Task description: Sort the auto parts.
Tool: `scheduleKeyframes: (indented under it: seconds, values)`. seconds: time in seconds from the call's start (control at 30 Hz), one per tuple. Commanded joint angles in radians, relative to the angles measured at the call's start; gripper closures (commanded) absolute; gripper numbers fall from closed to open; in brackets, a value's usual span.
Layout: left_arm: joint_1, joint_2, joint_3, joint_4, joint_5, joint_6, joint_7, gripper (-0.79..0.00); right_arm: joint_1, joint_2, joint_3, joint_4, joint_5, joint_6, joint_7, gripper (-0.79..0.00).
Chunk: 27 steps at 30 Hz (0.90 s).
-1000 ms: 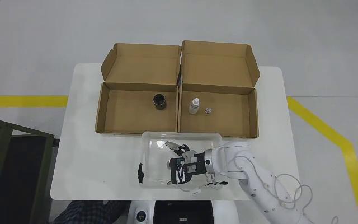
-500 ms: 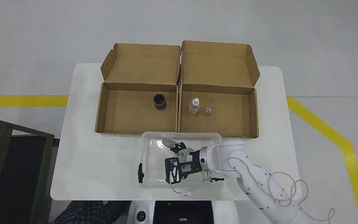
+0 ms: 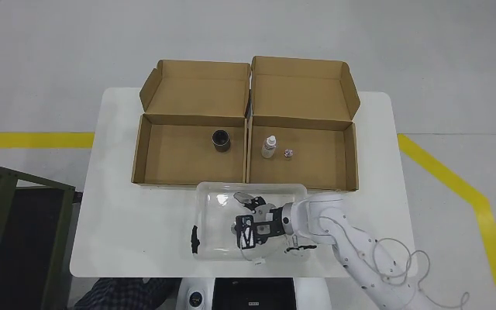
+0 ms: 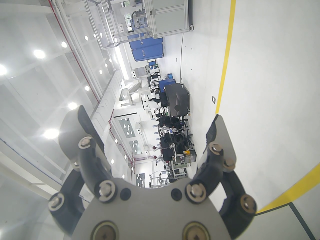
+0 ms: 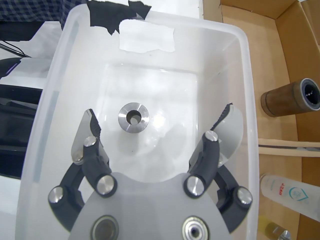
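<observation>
Left tool point(image 4: 150, 116) spread wide, brown cylinder point(image 3: 221, 140) in the left cardboard box point(image 3: 147, 159), steel bushing point(image 5: 133, 121) on the floor of the clear bin point(image 5: 62, 51), right tool point(image 5: 160, 113) spread inside the bin near it, white bottle point(image 3: 268, 146) and small metal part point(image 3: 288, 153) in the right cardboard box point(image 3: 341, 167)

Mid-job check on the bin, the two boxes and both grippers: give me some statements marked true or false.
1. The right gripper is open, pointing into the clear bin. True.
2. The metal ring is clamped in that gripper. False: it lies loose on the bin floor, untouched.
3. The white bottle and a small metal part lie in one cardboard box. True.
4. The brown cylinder lies in that box too. False: it lies alone in the neighbouring box.
5. The left gripper is shut. False: it is open and holds nothing.
</observation>
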Motion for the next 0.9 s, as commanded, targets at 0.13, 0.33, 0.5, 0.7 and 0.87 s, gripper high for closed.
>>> scheduleKeyframes:
  seconds: [0.13,0.33,0.5,0.7,0.87]
  values:
    - [0.0,0.0,0.0,0.0,0.0,0.0,0.0,-0.785,-0.004,0.005,-0.009,0.012,-0.012,-0.011,-0.001,-0.705]
    - [0.0,0.0,0.0,0.0,0.0,0.0,0.0,-0.785,-0.002,0.008,-0.023,0.039,-0.032,0.005,-0.013,-0.699]
    - [0.0,0.0,0.0,0.0,0.0,0.0,0.0,-0.785,0.007,0.007,-0.043,0.062,-0.054,0.016,-0.025,-0.69]
    - [0.0,0.0,0.0,0.0,0.0,0.0,0.0,-0.785,0.017,0.005,-0.066,0.087,-0.071,0.034,-0.052,-0.554]
    - [0.0,0.0,0.0,0.0,0.0,0.0,0.0,-0.785,0.032,0.002,-0.086,0.107,-0.085,0.045,-0.07,-0.363]
